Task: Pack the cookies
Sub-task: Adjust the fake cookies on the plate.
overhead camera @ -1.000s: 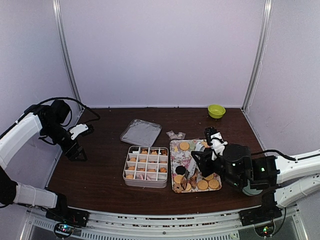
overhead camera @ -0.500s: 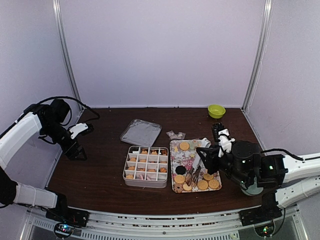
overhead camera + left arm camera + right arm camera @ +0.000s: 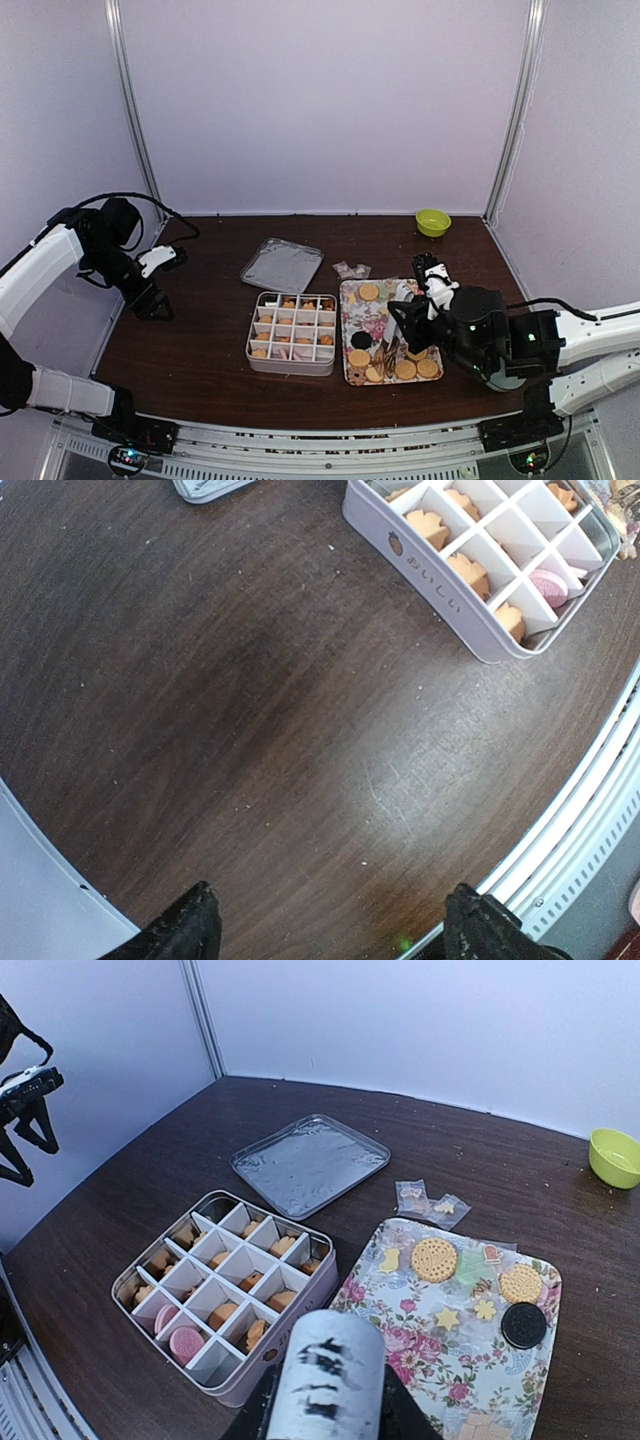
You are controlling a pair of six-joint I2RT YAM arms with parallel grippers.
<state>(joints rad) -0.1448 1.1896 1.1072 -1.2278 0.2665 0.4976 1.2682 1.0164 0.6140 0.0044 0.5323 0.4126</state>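
Round golden cookies (image 3: 369,292) and a dark one (image 3: 361,340) lie on the floral tray (image 3: 372,318). More cookies (image 3: 434,1259) show on the tray in the right wrist view. Others, with pink ones (image 3: 187,1343), sit in cells of the divided white box (image 3: 292,332). My right gripper (image 3: 405,318) hovers over the tray's right half, shut on the metal tongs (image 3: 388,342). The tongs' pale handle (image 3: 328,1385) fills the space between its jaws, and their tips are hidden in the right wrist view. My left gripper (image 3: 150,300) hangs open over bare table at the far left, its fingers (image 3: 185,930) wide apart.
The box's grey lid (image 3: 282,265) lies behind the box. Small clear packets (image 3: 351,270) rest behind the tray. A green bowl (image 3: 433,221) stands at the back right. The box's corner (image 3: 480,630) shows at the top right of the left wrist view.
My right arm, with the tongs, swung a little right and back, then returned left over the tray. The left arm has not moved.
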